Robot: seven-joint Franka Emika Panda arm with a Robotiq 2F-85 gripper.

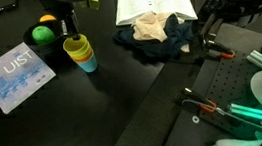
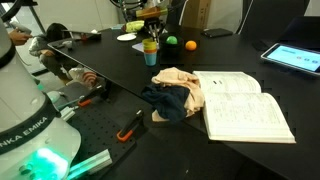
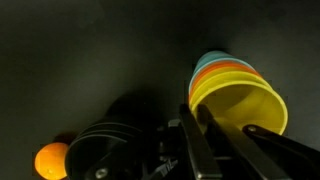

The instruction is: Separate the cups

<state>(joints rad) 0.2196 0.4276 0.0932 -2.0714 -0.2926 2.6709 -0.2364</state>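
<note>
The cups stand nested in one stack on the black table, seen in both exterior views (image 1: pixel 80 53) (image 2: pixel 150 50). The wrist view shows a yellow cup (image 3: pixel 240 105) on top, then an orange rim (image 3: pixel 228 70) and a light blue one (image 3: pixel 212 58). The second yellow cup is visible just behind the top one, before the orange rim. My gripper (image 1: pixel 70 32) (image 2: pixel 151 35) is right above the stack. In the wrist view its fingers (image 3: pixel 195 110) are close together on the near rim of the top yellow cup, one outside and one inside.
A green ball (image 1: pixel 41 35) (image 2: pixel 170 41) and an orange ball (image 2: pixel 190 45) (image 3: pixel 50 160) lie near the stack. A blue UIST booklet (image 1: pixel 15 75), an open book (image 1: pixel 153 2) (image 2: pixel 245 105), crumpled cloths (image 1: pixel 157 35) (image 2: pixel 175 92) and a tablet (image 2: pixel 295 57) also lie on the table.
</note>
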